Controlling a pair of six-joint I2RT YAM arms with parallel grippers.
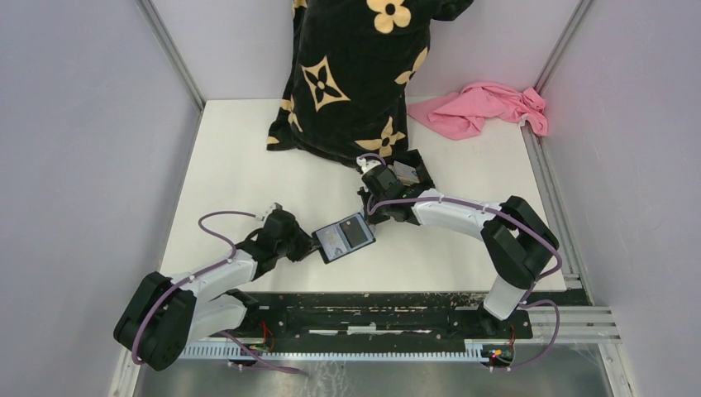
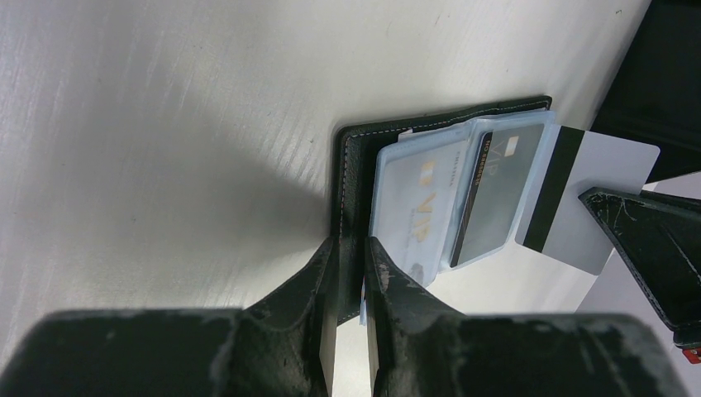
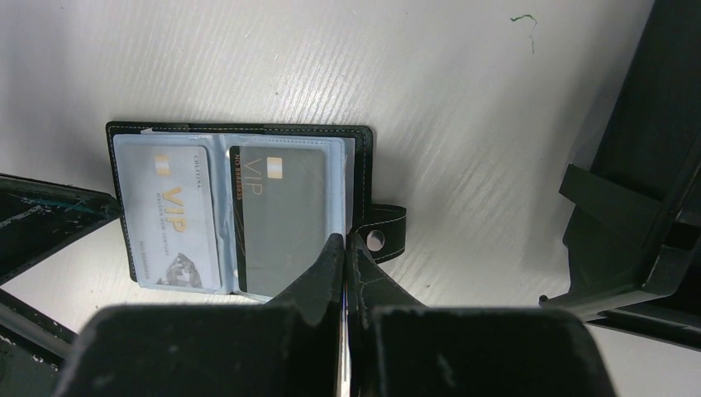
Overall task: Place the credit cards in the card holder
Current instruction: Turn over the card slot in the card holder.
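grey walls close in a white bench (image 1: 248,165), with a black patterned cloth (image 1: 347,74) heaped at the back and a pink cloth (image 1: 479,107) in the far right corner. from above, the card holder (image 1: 347,237) lies open near the front middle, between the two arms. the left gripper (image 1: 317,248) meets its left edge and the right gripper (image 1: 366,217) reaches its far right corner, with a black tray (image 1: 423,175) just behind that wrist

on the left wrist view, the left gripper's jaws stand narrow, slightly open around the edge of the holder's black cover. clear sleeves inside show a light vip card (image 2: 417,194) and a dark vip card (image 2: 496,198). a whitish-grey card (image 2: 608,194) with a black stripe sticks out past the sleeves, striped end at the sleeve edge

on the right wrist view, the right gripper's jaws are pressed together on that card, seen edge-on as a thin line between them, at the sleeves' edge beside the snap strap (image 3: 384,236)
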